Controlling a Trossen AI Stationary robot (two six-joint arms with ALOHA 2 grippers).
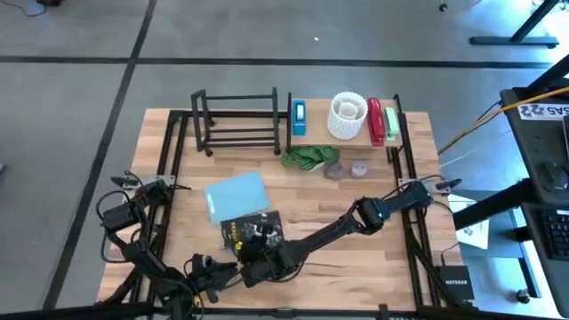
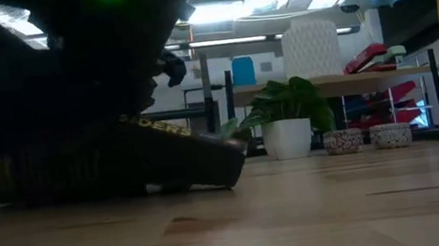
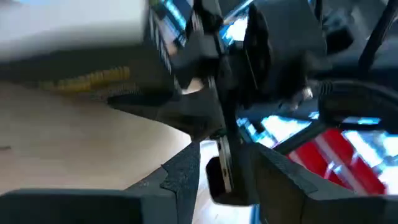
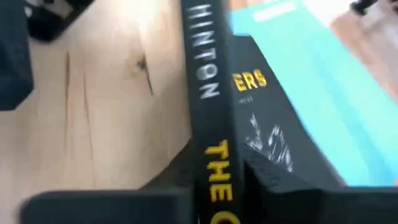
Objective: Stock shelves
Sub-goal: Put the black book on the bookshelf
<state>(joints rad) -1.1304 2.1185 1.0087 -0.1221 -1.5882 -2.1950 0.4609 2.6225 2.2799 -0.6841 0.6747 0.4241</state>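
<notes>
We see the rack (image 1: 236,120) at the far edge of the desk (image 1: 373,240), with the shelf board (image 1: 342,135) just beside it, toward the right arm's side. On the board stand a blue box (image 1: 299,117), a white ribbed vase (image 1: 348,116) and a red stapler (image 1: 376,121), the vase between the other two; the low view shows more red under the board, too blurred for us to name. Just in front of the board sit a potted plant (image 1: 308,159) and two small patterned bowls (image 1: 347,170), side by side. Nearer than the rack, toward the desk's middle, lies a teal book (image 1: 236,196), and a black book (image 1: 252,233) with yellow lettering lies touching its near edge and partly over it. The right end effector (image 1: 264,252) reaches across the desk to the black book's near edge; in its wrist view the book's spine (image 4: 208,124) runs between its two fingers (image 4: 273,177), which are clamped on it. The left end effector (image 1: 206,271) sits at the near edge of the desk, just beside the right one; its wrist view shows both fingers (image 3: 180,180) spread apart with nothing gripped, facing the right arm's wrist housing.
</notes>
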